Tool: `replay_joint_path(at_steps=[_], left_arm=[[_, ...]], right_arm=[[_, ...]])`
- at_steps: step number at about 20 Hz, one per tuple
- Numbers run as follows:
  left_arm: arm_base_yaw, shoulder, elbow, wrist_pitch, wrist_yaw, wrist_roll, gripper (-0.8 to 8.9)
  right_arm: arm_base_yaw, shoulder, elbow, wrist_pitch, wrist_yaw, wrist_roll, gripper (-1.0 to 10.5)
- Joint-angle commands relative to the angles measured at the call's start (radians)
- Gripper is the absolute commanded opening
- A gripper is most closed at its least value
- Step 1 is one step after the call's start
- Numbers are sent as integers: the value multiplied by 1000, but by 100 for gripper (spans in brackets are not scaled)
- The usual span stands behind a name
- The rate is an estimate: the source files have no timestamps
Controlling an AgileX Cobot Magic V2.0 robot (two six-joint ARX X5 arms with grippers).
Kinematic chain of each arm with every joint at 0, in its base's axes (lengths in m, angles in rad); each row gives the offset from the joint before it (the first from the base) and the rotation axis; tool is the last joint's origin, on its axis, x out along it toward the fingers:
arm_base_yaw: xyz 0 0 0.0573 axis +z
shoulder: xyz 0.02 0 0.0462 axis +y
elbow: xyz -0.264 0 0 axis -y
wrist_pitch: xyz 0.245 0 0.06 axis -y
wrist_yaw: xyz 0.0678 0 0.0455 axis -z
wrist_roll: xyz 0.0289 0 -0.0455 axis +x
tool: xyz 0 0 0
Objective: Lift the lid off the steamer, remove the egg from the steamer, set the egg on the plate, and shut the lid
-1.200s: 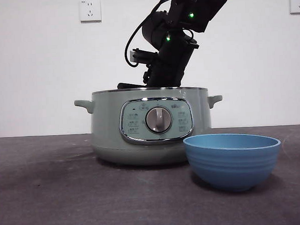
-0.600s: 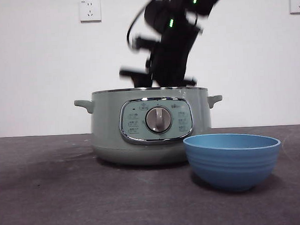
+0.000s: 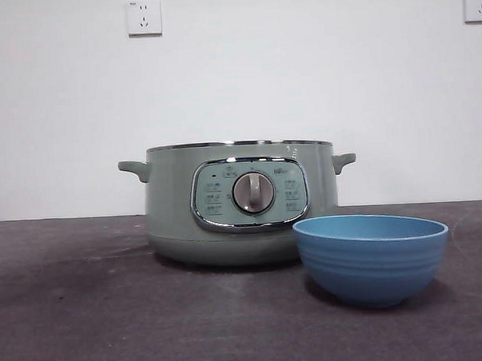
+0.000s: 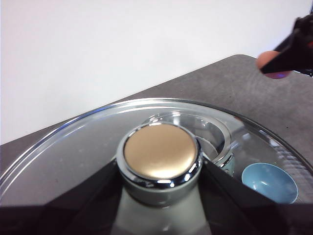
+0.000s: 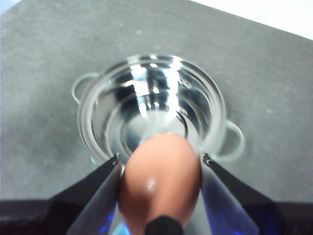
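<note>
Spreading across the whole scene, the dark grey tabletop carries the steamer, which stands lidless with its silver dial facing the front camera. Its shiny inner bowl shows from above in the right wrist view. Just in front of the steamer and to its right sits the plate, a deep blue bowl, apart from the pot's wall; it also shows through the glass in the left wrist view. The lid is held off the steamer by the left tool, whose jaws are closed against either side of the knob. The right tool hangs high off to the side of the open steamer, its jaws clamped on the brown egg. Neither arm shows in the front view.
</note>
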Motion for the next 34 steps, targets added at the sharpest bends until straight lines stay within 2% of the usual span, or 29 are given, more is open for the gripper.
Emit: replay_joint_path(at_steps=[1,7,10,14,23,34], left_arm=[[0,-10,19,56,15,3,-8],[0,-10,19,53,24,3,-8],[0,-10,19,45,24,3,-8],[0,-10,19,31,24,3,-8],[0,-10,19,21,23,3,-8],[0,-10,19,12,23,3,-8]], right_arm=[[0,-65,-96,2,-1,-7,-17],[0,-201,-431,126,-10,25,-17],[0,-196,-607,261,-84,43,-17],[1,-134,-768,441,-88,61,-17],[3,154,-791,572,-132,43,-17],[3,246,-791,578,-135,27,-12]])
